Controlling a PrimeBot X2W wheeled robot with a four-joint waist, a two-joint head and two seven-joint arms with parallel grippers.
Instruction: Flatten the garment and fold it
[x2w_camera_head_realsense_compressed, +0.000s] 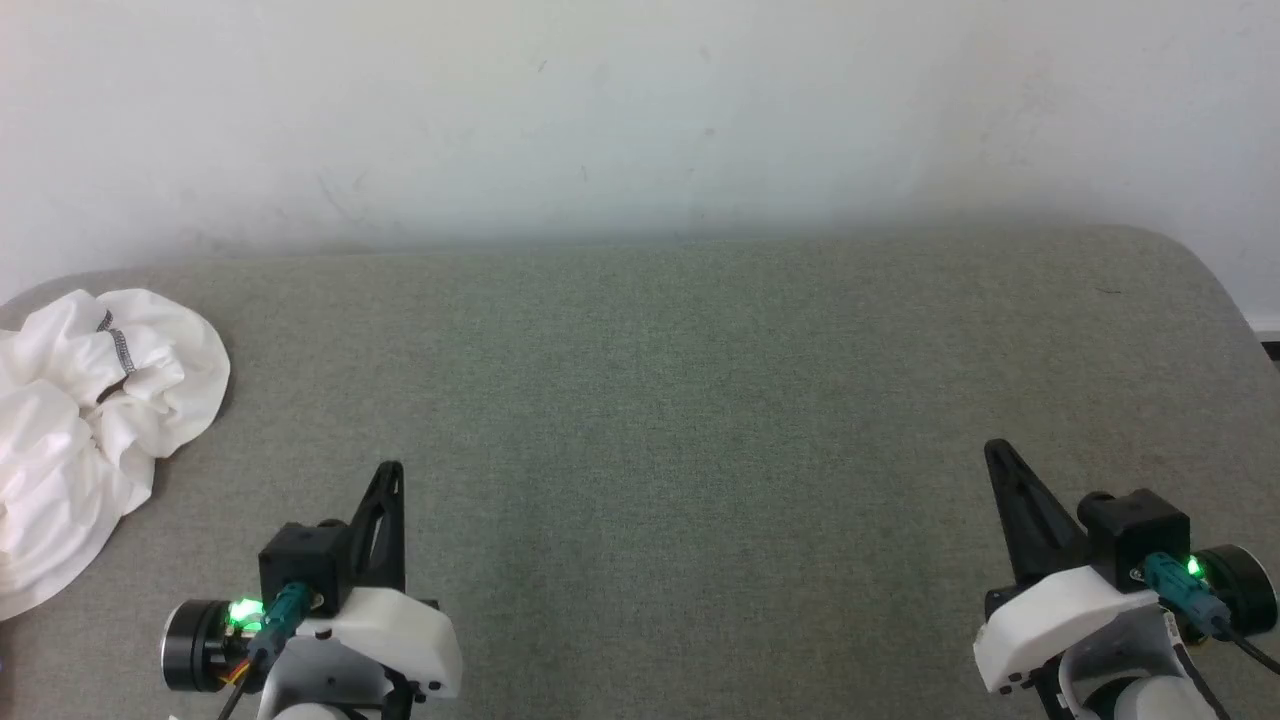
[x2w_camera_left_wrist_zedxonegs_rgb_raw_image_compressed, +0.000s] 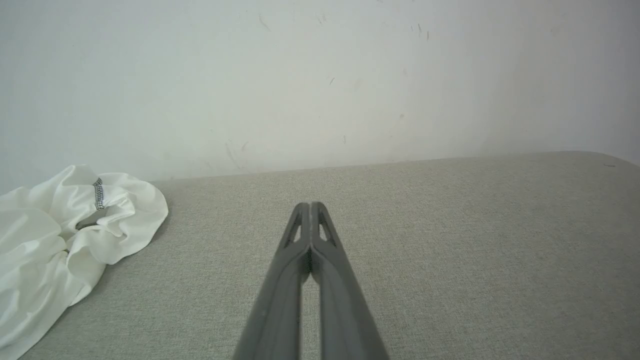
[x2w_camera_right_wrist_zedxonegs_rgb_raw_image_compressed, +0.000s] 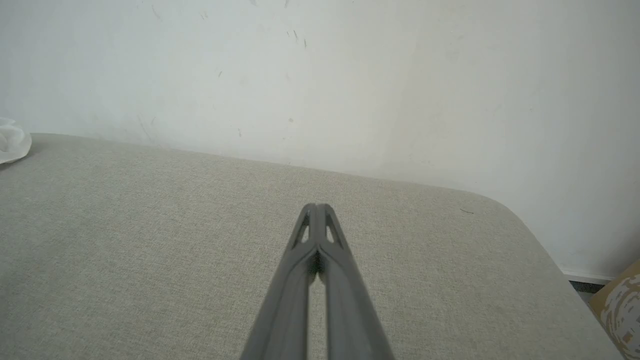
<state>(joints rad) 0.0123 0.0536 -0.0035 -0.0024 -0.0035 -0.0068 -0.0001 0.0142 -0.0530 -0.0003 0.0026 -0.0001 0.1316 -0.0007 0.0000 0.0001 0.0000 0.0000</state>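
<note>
The garment (x2w_camera_head_realsense_compressed: 80, 420) is a crumpled white heap at the far left edge of the grey-green padded surface, with a short strip of dark grey zigzag stitching showing near its top. The left wrist view has the garment (x2w_camera_left_wrist_zedxonegs_rgb_raw_image_compressed: 55, 240) at its left side, and a small white corner of the garment (x2w_camera_right_wrist_zedxonegs_rgb_raw_image_compressed: 12, 145) shows at the left edge of the right wrist view. My left gripper (x2w_camera_head_realsense_compressed: 390, 470) hovers at the lower left, shut and empty, well right of the heap. My right gripper (x2w_camera_head_realsense_compressed: 995, 450) hovers at the lower right, shut and empty. Fingertips meet in both wrist views, left gripper (x2w_camera_left_wrist_zedxonegs_rgb_raw_image_compressed: 311, 205), right gripper (x2w_camera_right_wrist_zedxonegs_rgb_raw_image_compressed: 316, 206).
The padded surface (x2w_camera_head_realsense_compressed: 680, 400) spreads wide between and ahead of the grippers, with rounded far corners. A white wall (x2w_camera_head_realsense_compressed: 640, 120) rises right behind it. Past the right edge, a cardboard box (x2w_camera_right_wrist_zedxonegs_rgb_raw_image_compressed: 620, 300) stands on the floor.
</note>
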